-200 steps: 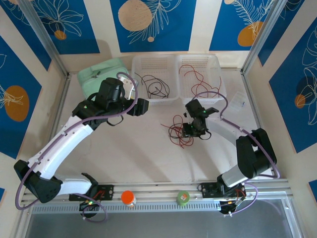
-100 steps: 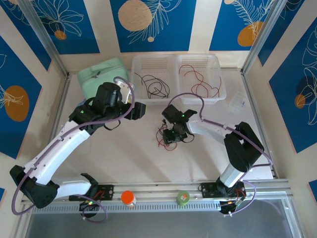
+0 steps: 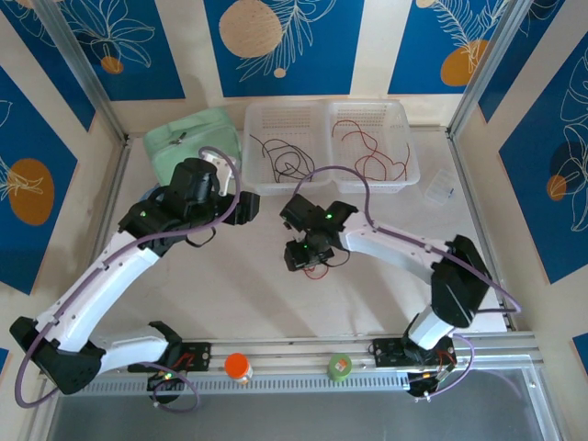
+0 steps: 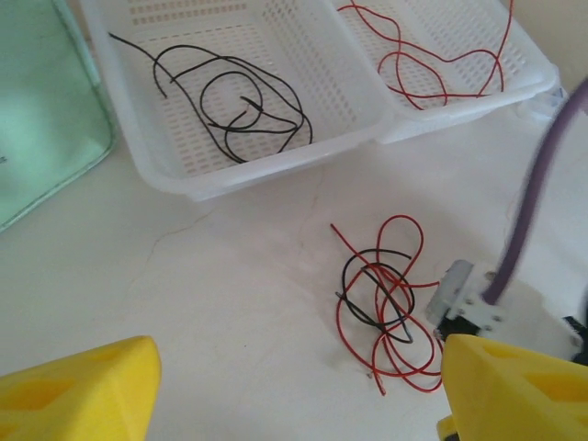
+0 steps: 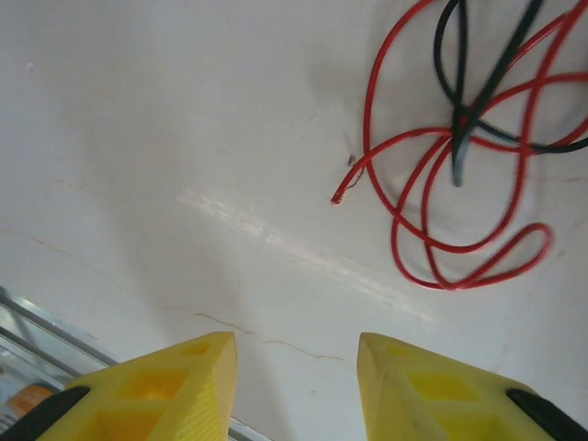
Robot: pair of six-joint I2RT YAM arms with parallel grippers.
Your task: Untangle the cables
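A small tangle of red and black cables lies on the white table, in front of the two baskets. In the top view the tangle peeks out from under my right gripper. My right gripper stands open just above the table, with bare tabletop between its yellow fingers and the tangle lying ahead of them, untouched. My left gripper hovers to the left of the tangle. Its jaws are wide open and hold nothing. One black cable lies in the left basket, one red cable in the right.
Two white perforated baskets stand side by side at the back. A mint-green pouch lies at the back left. A small clear bag rests right of the baskets. An orange-capped jar and a green roll sit on the front rail.
My right arm has swung left across the table, dragging the tangle with it, and its jaws have opened wider. My left arm has drawn back slightly to the left.
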